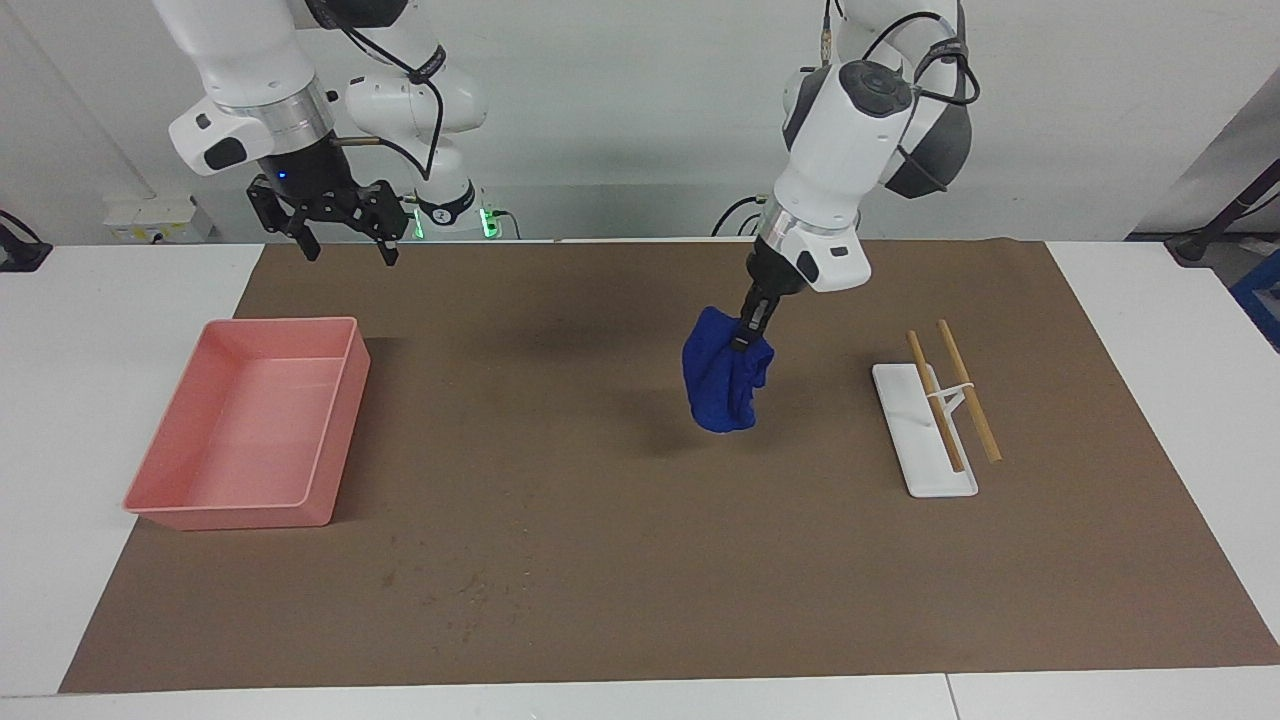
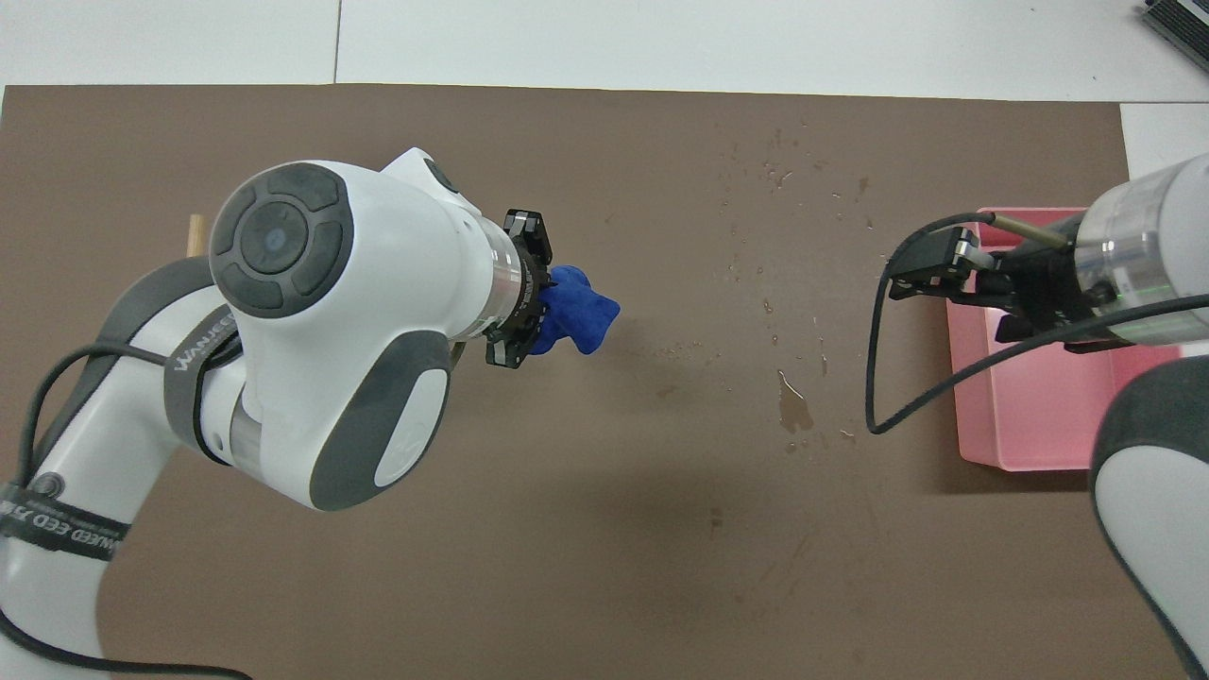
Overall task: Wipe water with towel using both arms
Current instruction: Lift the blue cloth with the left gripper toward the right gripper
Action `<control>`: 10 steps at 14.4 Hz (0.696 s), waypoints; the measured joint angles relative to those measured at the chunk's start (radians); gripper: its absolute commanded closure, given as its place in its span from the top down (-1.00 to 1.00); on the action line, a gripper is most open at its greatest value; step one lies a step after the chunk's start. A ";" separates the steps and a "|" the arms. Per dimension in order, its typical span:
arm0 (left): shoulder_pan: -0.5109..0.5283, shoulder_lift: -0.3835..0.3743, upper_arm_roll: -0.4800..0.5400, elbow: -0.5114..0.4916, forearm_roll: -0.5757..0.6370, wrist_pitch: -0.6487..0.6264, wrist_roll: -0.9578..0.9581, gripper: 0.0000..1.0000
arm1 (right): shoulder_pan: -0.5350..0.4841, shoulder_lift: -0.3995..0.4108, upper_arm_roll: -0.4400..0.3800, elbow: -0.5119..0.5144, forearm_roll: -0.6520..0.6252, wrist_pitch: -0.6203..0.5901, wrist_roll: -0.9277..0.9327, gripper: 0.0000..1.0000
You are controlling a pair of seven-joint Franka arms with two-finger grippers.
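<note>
Royal-blue cloth dangles over the middle of the brown mat (image 1: 620,560): I have the towel (image 1: 724,382) pinched by its top in the left gripper (image 1: 748,330), which is closed tight on it, the folds hanging clear of the surface between the white rack (image 1: 925,440) and the pink tray (image 1: 160,500). The right gripper (image 1: 345,235) moves with fingers spread, raised near the tray's edge closest to the mat's middle. The water (image 2: 793,411) lies scattered toward the right arm's end (one small puddle, many droplets around it). My worry: the grip takes only a bunch of fabric, so a fast drag could pull it free, and a bunched towel may smear the droplets rather than soak them.
</note>
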 measured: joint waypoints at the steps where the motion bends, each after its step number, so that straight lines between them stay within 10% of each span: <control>1: -0.013 0.000 -0.001 0.000 -0.023 0.012 -0.062 -1.00 | 0.002 0.003 0.000 -0.004 0.035 0.014 0.067 1.00; 10: -0.095 -0.011 -0.030 0.037 -0.053 0.131 -0.588 -1.00 | 0.088 0.070 0.000 -0.099 0.239 0.233 0.468 1.00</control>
